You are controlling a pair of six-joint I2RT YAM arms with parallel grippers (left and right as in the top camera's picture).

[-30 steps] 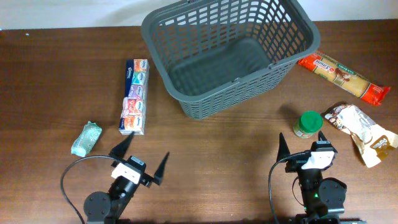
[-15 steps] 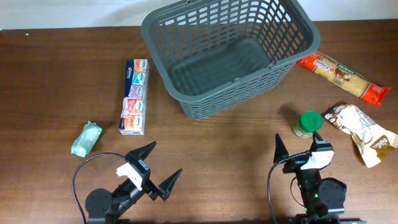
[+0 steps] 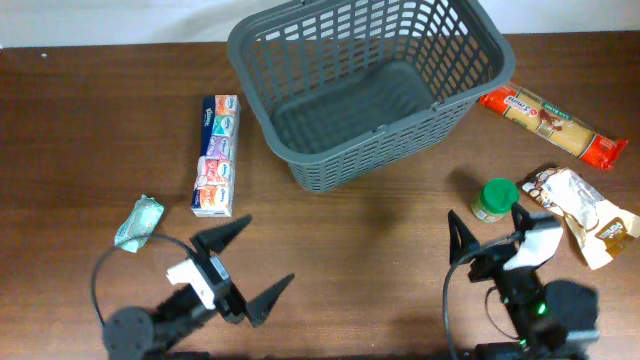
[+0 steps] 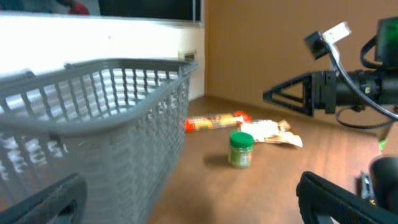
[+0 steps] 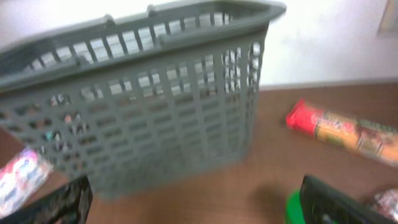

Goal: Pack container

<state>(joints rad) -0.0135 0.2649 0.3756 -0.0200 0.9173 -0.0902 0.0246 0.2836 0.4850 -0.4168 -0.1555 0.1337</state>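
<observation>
The dark grey shopping basket [image 3: 370, 150] sits far-centre, its back rim cut off in the overhead view. The left gripper [image 3: 268, 252] and right gripper [image 5: 193, 202] are spread wide, holding nothing. The right wrist view is blurred and clips the green-lidded jar [image 3: 495, 198]. Print on the red pasta packet [image 3: 552, 123] and the tissue pack [image 3: 217, 155] is unreadable.

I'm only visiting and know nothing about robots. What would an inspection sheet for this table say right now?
Surface: brown wooden table, no spills seen.
Job's things: dark grey basket upright, nothing inside. Outside it on the table: tissue multipack and teal packet on the left; green-lidded jar, pasta packet and crumpled bag on the right.
Clutter: nothing seen.
Claws: left claw open, empty; right claw open, empty, near the jar.
Cables: left cable and right cable loop beside the arms.
Surroundings: white wall beyond the far edge.
</observation>
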